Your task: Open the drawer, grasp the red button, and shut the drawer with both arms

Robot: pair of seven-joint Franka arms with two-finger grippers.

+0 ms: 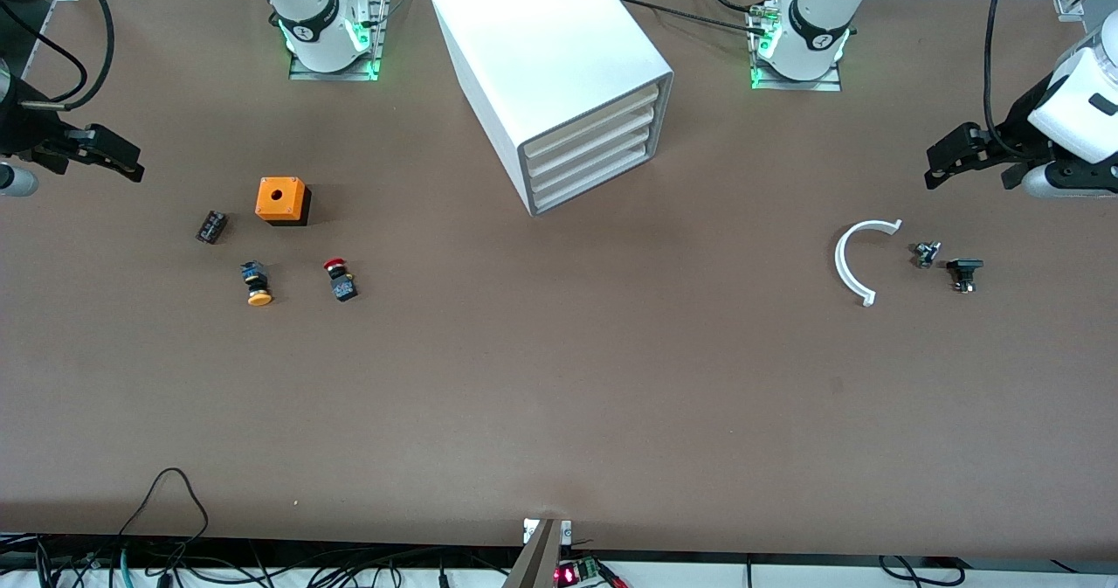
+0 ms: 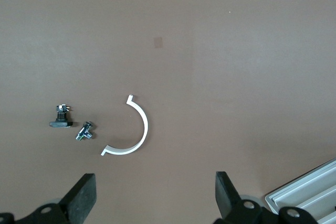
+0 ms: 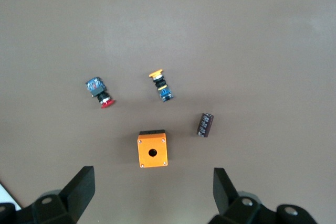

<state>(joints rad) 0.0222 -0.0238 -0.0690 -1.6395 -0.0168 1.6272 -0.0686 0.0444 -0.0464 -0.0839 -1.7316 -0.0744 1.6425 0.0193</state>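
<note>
The white cabinet [image 1: 559,64] stands at the middle of the table near the arm bases, with all four drawers [image 1: 594,155] shut. The red-capped button [image 1: 339,279] lies on its side on the table toward the right arm's end; it also shows in the right wrist view [image 3: 100,92]. My right gripper [image 1: 131,164] hangs open and empty over the table at that end, its own view [image 3: 152,192] showing both fingers wide apart. My left gripper [image 1: 936,169] hangs open and empty over the left arm's end [image 2: 155,195].
An orange cube with a hole [image 1: 281,200], a yellow-capped pushbutton [image 1: 257,284] and a black block [image 1: 210,226] lie beside the red button. A white plastic arc [image 1: 852,260] and two small metal parts [image 1: 926,253] [image 1: 964,273] lie toward the left arm's end.
</note>
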